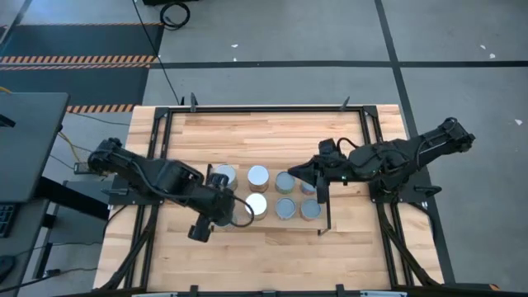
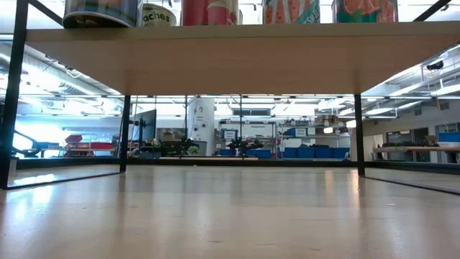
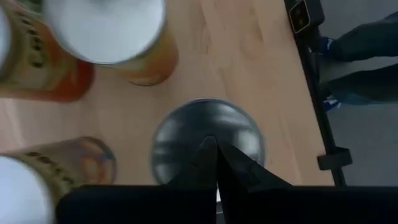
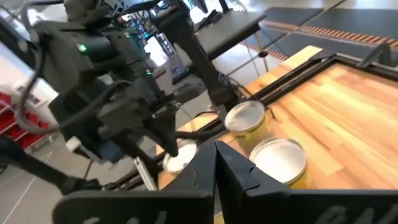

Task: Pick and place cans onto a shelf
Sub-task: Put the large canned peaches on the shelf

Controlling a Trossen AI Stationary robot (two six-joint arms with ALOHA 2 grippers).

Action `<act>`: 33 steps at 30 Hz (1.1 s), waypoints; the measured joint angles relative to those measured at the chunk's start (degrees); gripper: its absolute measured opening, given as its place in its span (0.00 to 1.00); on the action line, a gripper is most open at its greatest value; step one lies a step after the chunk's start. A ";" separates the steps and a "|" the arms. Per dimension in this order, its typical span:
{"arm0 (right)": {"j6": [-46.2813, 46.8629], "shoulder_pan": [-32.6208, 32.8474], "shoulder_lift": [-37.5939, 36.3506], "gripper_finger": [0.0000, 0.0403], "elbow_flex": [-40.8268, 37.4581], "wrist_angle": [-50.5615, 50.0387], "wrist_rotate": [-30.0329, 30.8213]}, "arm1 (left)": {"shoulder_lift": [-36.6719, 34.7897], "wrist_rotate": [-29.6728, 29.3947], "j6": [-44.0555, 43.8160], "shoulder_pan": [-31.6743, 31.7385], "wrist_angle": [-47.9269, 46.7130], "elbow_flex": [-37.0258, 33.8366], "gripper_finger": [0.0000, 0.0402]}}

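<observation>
low view shows the cans' [image 2: 215, 11] labelled sides atop the shelf [image 2: 230, 61].

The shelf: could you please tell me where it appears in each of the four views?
High view: the shelf lies at the table's centre, under the cans.
Low view: its underside spans the top of the picture.
Left wrist view: seemingly the light wood beneath the cans.
Right wrist view: cannot be told from the tabletop.
Shared landmark: the cans standing on it.
</observation>
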 joint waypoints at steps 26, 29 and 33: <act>-1.05 2.54 0.00 0.03 0.00 0.03 -4.19 | 2.21 -3.51 -6.65 2.31 -6.42 0.26 0.01; -0.09 2.75 0.00 0.03 0.00 0.03 -4.19 | 2.21 -3.61 -6.62 2.83 -6.91 0.22 0.02; 0.05 3.06 0.00 0.03 0.00 0.03 -4.19 | 2.26 -3.56 -6.40 2.78 -7.15 0.20 0.02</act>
